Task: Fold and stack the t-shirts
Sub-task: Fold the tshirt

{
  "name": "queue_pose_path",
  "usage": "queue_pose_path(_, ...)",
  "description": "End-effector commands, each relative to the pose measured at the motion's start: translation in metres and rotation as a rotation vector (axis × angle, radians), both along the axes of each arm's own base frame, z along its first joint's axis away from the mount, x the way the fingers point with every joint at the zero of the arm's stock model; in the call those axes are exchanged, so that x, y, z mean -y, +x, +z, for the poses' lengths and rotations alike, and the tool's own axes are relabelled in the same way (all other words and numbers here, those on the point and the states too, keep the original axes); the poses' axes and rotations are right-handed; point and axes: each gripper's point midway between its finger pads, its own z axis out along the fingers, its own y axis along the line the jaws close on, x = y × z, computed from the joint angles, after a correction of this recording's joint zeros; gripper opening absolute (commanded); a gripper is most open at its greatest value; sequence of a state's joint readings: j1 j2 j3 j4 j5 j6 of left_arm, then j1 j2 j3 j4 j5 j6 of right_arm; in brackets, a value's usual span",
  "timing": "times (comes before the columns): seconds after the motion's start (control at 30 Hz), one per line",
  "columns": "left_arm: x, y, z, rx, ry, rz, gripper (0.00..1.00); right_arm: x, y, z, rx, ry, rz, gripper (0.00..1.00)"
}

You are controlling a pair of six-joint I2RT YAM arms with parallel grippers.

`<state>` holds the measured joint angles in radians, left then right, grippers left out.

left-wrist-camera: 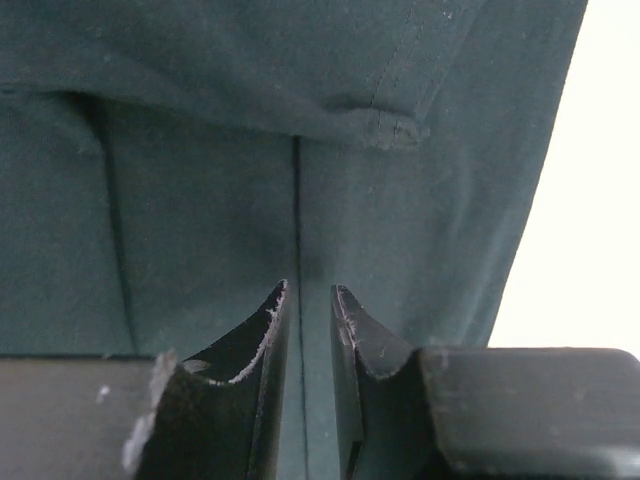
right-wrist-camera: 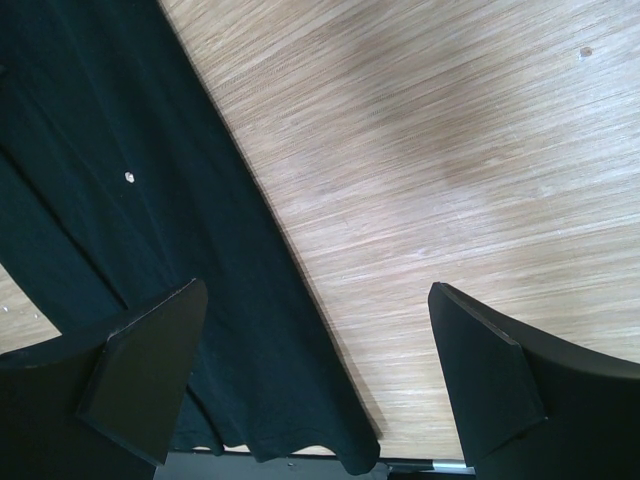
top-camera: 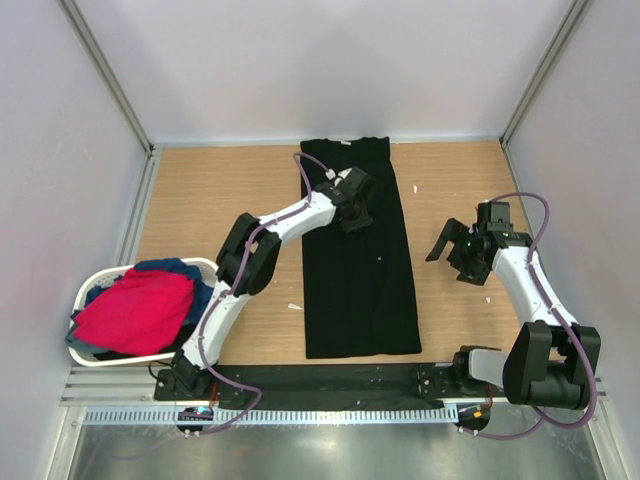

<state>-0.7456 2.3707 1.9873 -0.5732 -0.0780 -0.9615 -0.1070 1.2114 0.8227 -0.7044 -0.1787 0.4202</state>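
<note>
Black t-shirt is laid out as a long narrow strip down the middle of the table, running from the far edge almost to the arm bases. My left gripper is down on the far part of it. On the left wrist cam the fingers are nearly together with only a thin slit between them, and a crease in the cloth runs straight into that slit. Honestly can't tell if any fabric is actually caught. The right gripper is spread wide with nothing in it, over bare wood just right of the shirt. Over on the left, the red t-shirt and a blue one are heaped in the white basket.
</note>
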Motion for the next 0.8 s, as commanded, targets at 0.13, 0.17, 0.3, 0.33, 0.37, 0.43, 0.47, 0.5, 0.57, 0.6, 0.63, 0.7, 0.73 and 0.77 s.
queue_pose_path(0.13, 0.012, 0.017, 0.008, 0.041, -0.034, -0.019, 0.2, 0.001, 0.006, 0.001, 0.018, -0.001, 0.01, 1.0)
queue_pose_path(0.17, 0.012, 0.017, 0.006, 0.038, -0.033, -0.019, 0.19, 0.001, 0.006, 0.0, 0.017, -0.003, 0.01, 1.0)
queue_pose_path(0.3, 0.011, 0.017, 0.002, 0.03, -0.027, -0.017, 0.14, 0.001, 0.007, -0.001, 0.011, -0.002, 0.01, 1.0)
queue_pose_path(0.33, 0.011, 0.017, 0.001, 0.028, -0.026, -0.015, 0.13, 0.001, 0.007, -0.002, 0.009, 0.0, 0.01, 1.0)
queue_pose_path(0.37, 0.011, 0.018, 0.001, 0.027, -0.027, -0.013, 0.1, 0.001, 0.008, -0.001, 0.011, 0.0, 0.012, 1.0)
queue_pose_path(0.43, 0.009, 0.019, 0.001, 0.028, -0.024, -0.009, 0.07, 0.001, 0.008, -0.002, 0.009, 0.0, 0.01, 1.0)
queue_pose_path(0.47, 0.009, 0.019, 0.0, 0.026, -0.021, -0.008, 0.05, 0.001, 0.008, -0.002, 0.009, 0.0, 0.01, 1.0)
queue_pose_path(0.5, 0.008, 0.018, -0.001, 0.021, -0.015, -0.008, 0.04, 0.001, 0.008, -0.002, 0.009, 0.001, 0.011, 1.0)
queue_pose_path(0.57, 0.006, 0.021, 0.0, 0.023, -0.01, -0.008, 0.0, 0.001, 0.009, -0.002, 0.009, 0.0, 0.01, 1.0)
queue_pose_path(0.6, 0.005, 0.021, 0.0, 0.02, -0.008, -0.008, 0.0, 0.001, 0.008, -0.002, 0.008, 0.002, 0.012, 1.0)
queue_pose_path(0.63, 0.005, 0.021, 0.002, 0.021, -0.01, -0.012, 0.0, 0.001, 0.009, -0.001, 0.011, 0.001, 0.011, 1.0)
queue_pose_path(0.7, 0.003, 0.023, 0.007, 0.031, -0.008, -0.019, 0.0, 0.001, 0.009, -0.001, 0.009, 0.001, 0.011, 1.0)
queue_pose_path(0.73, 0.003, 0.023, 0.013, 0.039, -0.015, -0.027, 0.0, 0.001, 0.009, -0.002, 0.008, 0.001, 0.011, 1.0)
queue_pose_path(0.77, 0.002, 0.025, 0.016, 0.044, -0.017, -0.027, 0.0, 0.001, 0.009, -0.002, 0.007, 0.001, 0.012, 1.0)
